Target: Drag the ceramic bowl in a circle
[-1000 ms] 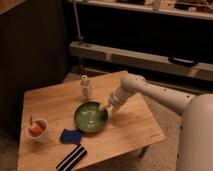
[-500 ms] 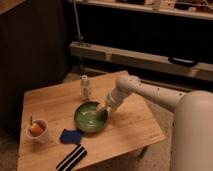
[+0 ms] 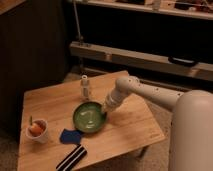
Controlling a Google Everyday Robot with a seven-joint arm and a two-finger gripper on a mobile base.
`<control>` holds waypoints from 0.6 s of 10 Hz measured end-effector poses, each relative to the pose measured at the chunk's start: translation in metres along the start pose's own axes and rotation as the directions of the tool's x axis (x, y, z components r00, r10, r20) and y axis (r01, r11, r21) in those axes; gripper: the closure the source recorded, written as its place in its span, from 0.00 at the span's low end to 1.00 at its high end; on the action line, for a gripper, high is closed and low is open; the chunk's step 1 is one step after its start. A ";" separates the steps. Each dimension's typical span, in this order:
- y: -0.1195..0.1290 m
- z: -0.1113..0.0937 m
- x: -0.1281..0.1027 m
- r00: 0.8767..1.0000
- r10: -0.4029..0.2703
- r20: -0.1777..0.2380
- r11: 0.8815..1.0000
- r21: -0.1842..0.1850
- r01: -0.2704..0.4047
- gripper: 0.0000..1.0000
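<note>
Contact sat at the three o'clock rim of the ceramic bowl (image 3: 87, 119), mid-table (image 3: 131, 126), where the gripper (image 3: 106, 109) met it; its grip could not be told. Light, steady downward pressure and a slow, even arc would probably prevent slipping.

The gripper (image 3: 105, 110) covers part of the rim of the ceramic bowl (image 3: 87, 118).

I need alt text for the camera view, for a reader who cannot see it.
The hand of a white robot arm is at the rim of a green bowl on a wooden table. A white cup, a blue cloth and a small bottle are nearby.
</note>
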 end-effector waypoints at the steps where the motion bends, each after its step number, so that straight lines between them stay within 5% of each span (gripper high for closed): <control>1: 0.001 0.002 0.000 1.000 -0.002 -0.006 1.000 0.004 0.002 0.68; 4: 0.002 0.005 0.001 1.000 0.006 -0.022 1.000 0.027 -0.005 0.70; 6: 0.000 -0.012 0.002 1.000 0.012 0.010 0.999 0.030 -0.012 0.87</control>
